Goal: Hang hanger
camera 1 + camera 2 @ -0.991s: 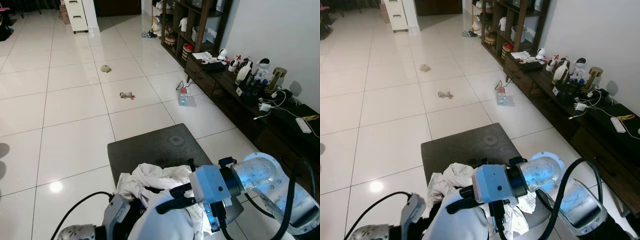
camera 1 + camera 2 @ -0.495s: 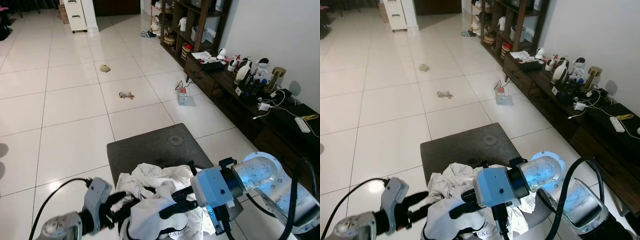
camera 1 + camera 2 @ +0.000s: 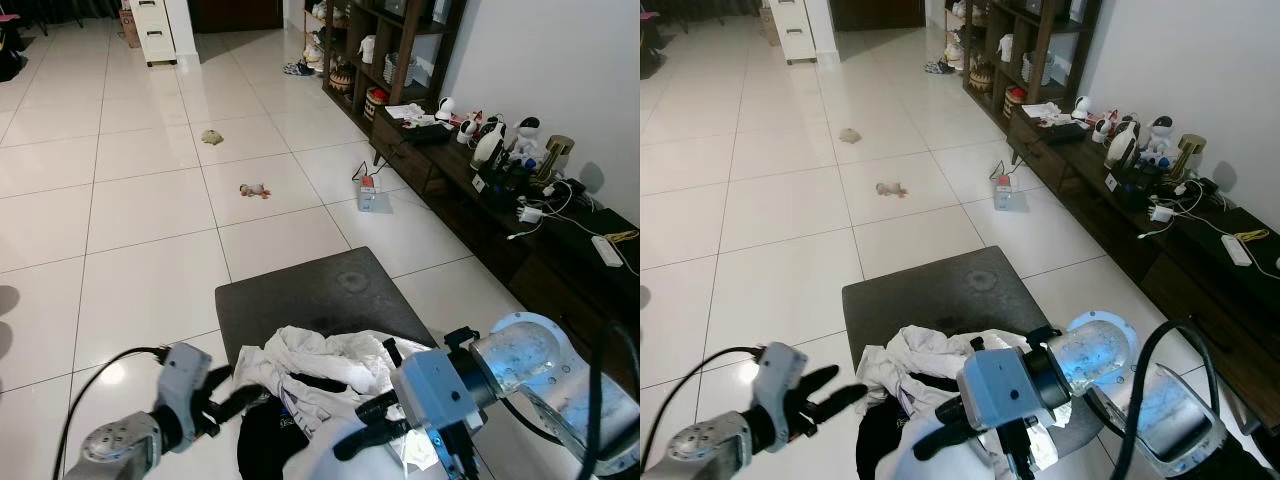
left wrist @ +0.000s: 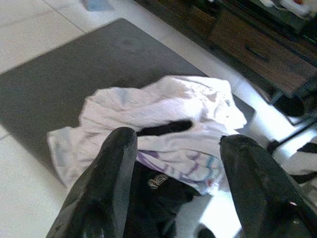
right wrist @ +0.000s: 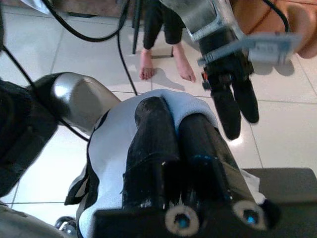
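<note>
A heap of white and striped clothes (image 3: 320,358) lies on a dark grey pad (image 3: 300,290), with a black garment (image 3: 262,440) at its near edge. My right gripper (image 3: 352,443) hangs over the near side of the heap. Its fingers (image 5: 163,144) are pressed together and shut on a white garment (image 5: 114,148), which drapes around them. My left gripper (image 3: 245,393) is open at the left edge of the heap, just short of the cloth. Through its spread fingers the heap (image 4: 163,109) lies straight ahead.
White tiled floor spreads to the left and far ahead, with small scraps (image 3: 255,190) and a power strip (image 3: 370,195) on it. A low dark cabinet (image 3: 560,250) with figurines and cables runs along the right wall. A person's bare feet (image 5: 163,64) stand off to my left.
My left gripper has come out from under the white garment, drawn back to the left and stands open. My right gripper has sunk a little nearer to me with the garment.
</note>
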`<state>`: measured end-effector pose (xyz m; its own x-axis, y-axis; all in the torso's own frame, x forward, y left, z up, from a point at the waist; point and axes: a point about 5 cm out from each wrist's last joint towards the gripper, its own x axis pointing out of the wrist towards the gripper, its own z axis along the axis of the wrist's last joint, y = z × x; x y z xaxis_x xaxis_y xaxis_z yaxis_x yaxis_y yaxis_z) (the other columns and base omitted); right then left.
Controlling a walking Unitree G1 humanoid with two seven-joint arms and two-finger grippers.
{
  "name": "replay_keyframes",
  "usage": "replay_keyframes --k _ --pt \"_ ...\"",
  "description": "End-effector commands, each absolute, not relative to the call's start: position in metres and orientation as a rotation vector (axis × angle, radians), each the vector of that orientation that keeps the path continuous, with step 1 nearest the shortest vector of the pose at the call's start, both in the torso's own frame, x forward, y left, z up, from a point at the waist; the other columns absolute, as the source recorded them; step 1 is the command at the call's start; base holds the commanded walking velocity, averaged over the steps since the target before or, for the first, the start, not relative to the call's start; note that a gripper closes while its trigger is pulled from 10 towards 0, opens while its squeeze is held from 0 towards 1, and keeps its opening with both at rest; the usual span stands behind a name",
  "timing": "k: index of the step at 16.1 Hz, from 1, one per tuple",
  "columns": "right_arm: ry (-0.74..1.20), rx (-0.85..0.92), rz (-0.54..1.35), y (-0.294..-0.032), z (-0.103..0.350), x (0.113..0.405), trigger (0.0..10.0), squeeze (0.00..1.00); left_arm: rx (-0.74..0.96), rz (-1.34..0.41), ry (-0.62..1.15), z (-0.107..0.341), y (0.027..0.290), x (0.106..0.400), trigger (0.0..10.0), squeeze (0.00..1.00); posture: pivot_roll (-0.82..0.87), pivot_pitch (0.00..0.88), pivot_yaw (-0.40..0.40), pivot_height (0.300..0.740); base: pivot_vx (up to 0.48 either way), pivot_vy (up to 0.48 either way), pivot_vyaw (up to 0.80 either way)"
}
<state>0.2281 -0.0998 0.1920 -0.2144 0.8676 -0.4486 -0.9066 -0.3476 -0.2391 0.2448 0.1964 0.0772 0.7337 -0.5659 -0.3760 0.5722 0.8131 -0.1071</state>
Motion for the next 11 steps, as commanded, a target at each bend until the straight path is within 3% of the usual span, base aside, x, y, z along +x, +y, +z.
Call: replay_keyframes --k 1,5,11 --pt "0.061 -0.608 1.864 -0.098 0.198 0.222 0.0 0.0 0.028 -0.661 0.424 0.074 0.193 0.244 10.0 0.0 -0.02 0.112 -0.077 0.74 0.0 0.0 0.0" --pt "0.147 -0.695 2.01 -0.109 0.197 0.211 0.0 0.0 0.092 -0.957 0.514 0.079 0.205 0.239 10.0 0.0 -0.04 0.125 -0.076 0.74 0.0 0.0 0.0" --pt "0.159 -0.722 2.068 -0.105 0.193 0.203 0.0 0.0 0.158 -1.12 0.635 0.082 0.227 0.23 10.0 0.0 -0.03 0.147 -0.059 0.74 0.0 0.0 0.0"
